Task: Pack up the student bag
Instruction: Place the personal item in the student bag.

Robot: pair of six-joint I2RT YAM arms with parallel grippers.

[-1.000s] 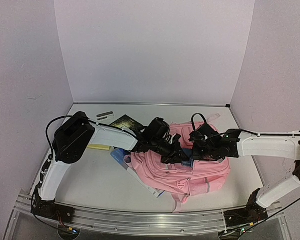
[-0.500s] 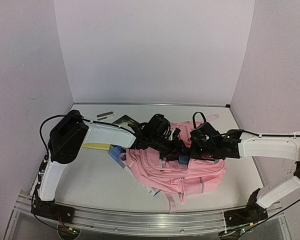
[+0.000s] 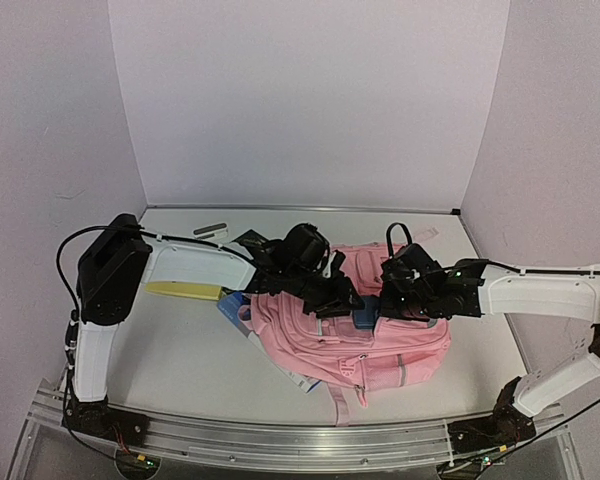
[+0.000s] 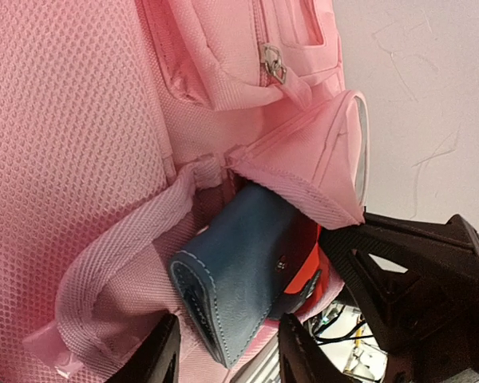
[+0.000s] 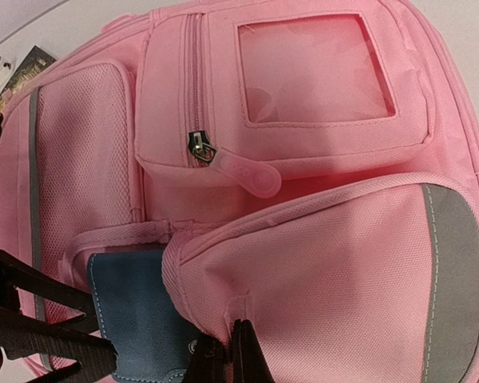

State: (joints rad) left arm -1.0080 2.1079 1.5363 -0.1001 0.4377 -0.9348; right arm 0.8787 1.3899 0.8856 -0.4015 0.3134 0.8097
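Note:
The student bag [image 3: 380, 345] is a large pink backpack lying flat at the table's middle. A blue wallet [image 4: 239, 267] sticks halfway out of a front pocket under a grey reflective patch [image 5: 455, 263]. My left gripper [image 4: 227, 335] is closing on the wallet's outer end, one finger on each side; in the top view it [image 3: 346, 304] is over the bag's middle. My right gripper [image 5: 226, 345] is shut on a small tab at the pocket's rim and holds the fabric up; it [image 3: 388, 304] faces the left gripper. The wallet also shows in the right wrist view [image 5: 136, 307].
A yellow flat item [image 3: 183, 291] lies left of the bag. A dark booklet [image 3: 250, 243] and a small striped card [image 3: 210, 231] lie at the back left. Blue and white books [image 3: 235, 312] stick out from under the bag's left side. Walls close in on three sides.
The bag and both grippers have shifted a little to the left. The left arm's elbow has swung left and back. The left gripper has opened wider; the right grip is unchanged.

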